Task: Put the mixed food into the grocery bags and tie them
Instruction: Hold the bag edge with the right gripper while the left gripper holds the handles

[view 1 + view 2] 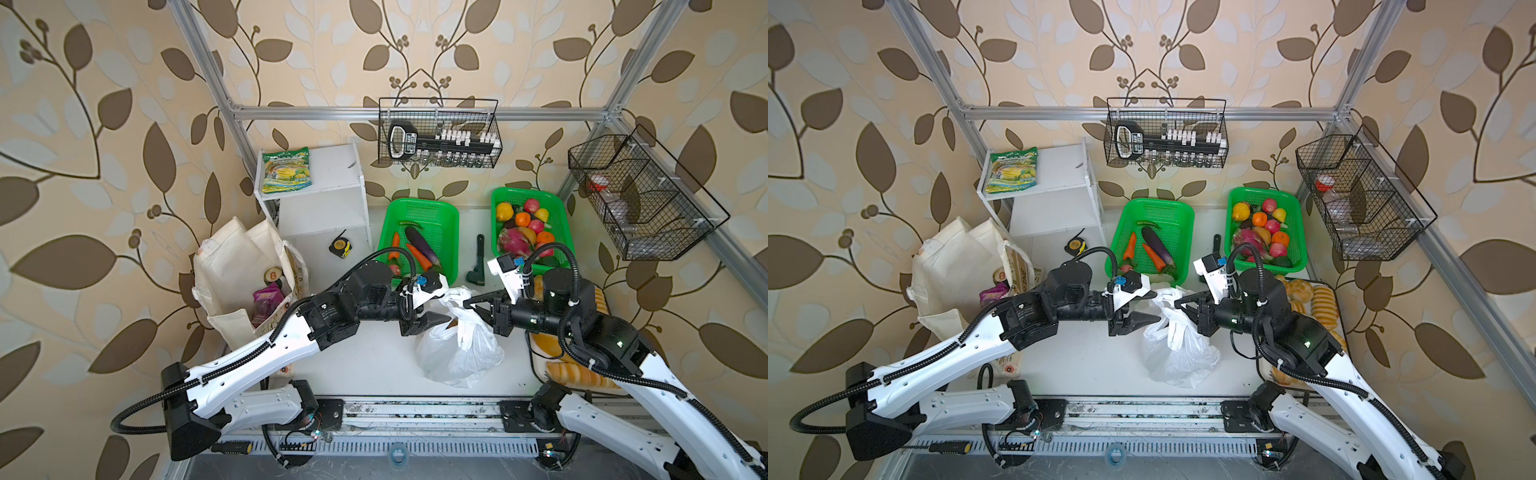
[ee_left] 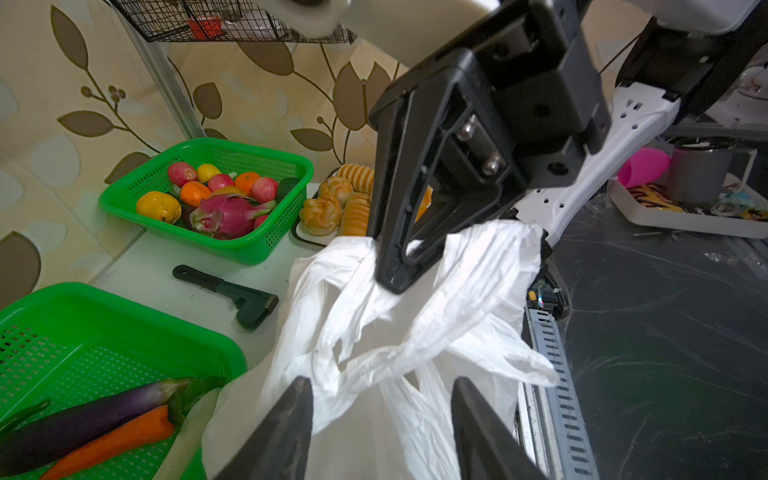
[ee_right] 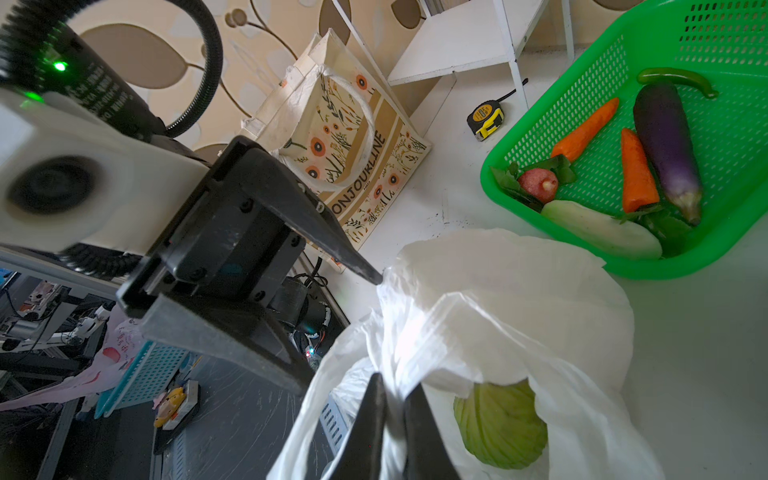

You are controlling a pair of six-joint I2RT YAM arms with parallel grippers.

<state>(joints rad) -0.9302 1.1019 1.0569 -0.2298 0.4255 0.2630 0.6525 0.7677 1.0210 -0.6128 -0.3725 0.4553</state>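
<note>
The white plastic bag [image 1: 457, 353], by the surface's front edge, looks limp and slippery, weighted by cabbage [image 3: 498, 424]. The right hand [image 3: 397, 382] pinches its handle; the left hand [image 2: 381, 382] gapes: take the bunched handle.

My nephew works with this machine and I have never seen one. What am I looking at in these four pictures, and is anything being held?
The machine is a left arm and a right arm, each ending in pinching jaws. Two pictures look down from overhead; two come from cameras on the wrists. On the table stand a plastic bag holding a cabbage, a tote and two baskets of produce. The right jaws are shut on the bag's handle; the left jaws stand open close to it.
</note>
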